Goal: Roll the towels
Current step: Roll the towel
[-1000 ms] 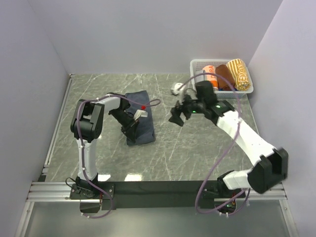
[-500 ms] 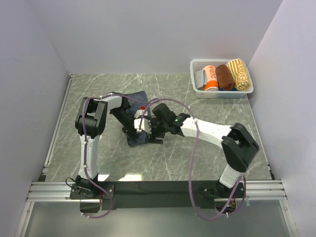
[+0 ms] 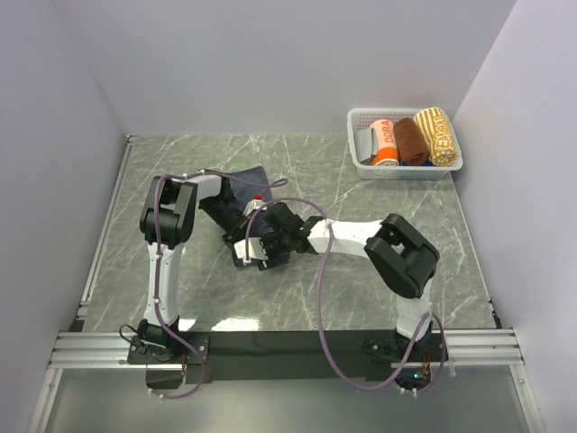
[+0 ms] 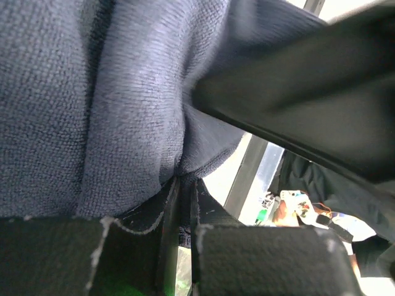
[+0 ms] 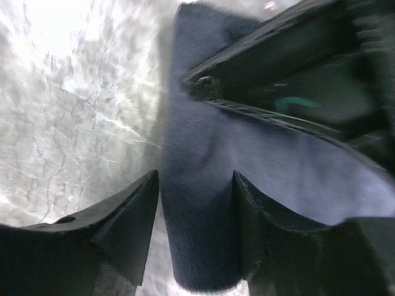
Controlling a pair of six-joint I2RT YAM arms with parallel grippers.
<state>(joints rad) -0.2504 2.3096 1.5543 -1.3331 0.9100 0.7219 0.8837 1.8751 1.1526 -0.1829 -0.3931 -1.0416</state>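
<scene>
A grey-green marble-patterned tabletop [image 3: 379,271] was seen, enclosed by plain pale walls [image 3: 270,63] at the back and on both sides. A white plastic lattice basket [image 3: 353,135] was set in the far right corner, close against the back and right walls. It was filled with rolled cloths: an orange-and-white one [image 3: 386,142], a brown one [image 3: 410,142] and a yellow patterned one [image 3: 437,135].

The large dark navy-blue soft towel [image 3: 245,183] was laid well to the left of the basket and nearer to the arms, about mid-table. Most of it was covered by the two wrists meeting over it.

The left gripper [image 4: 185,185] was seen closed, with a fold of the navy cloth pinched in the narrow slit between its fingers. The right gripper [image 5: 195,176] was held with its fingers apart, one on each side of a rounded end of the towel, the marble showing beside it. Whether its pads were touching the cloth could not be told.

An aluminium rail [image 3: 288,343] ran along the edge farthest from the basket, where the arm bases were bolted. Bare marble was left between the basket and the towel, and along the wall opposite the basket.
</scene>
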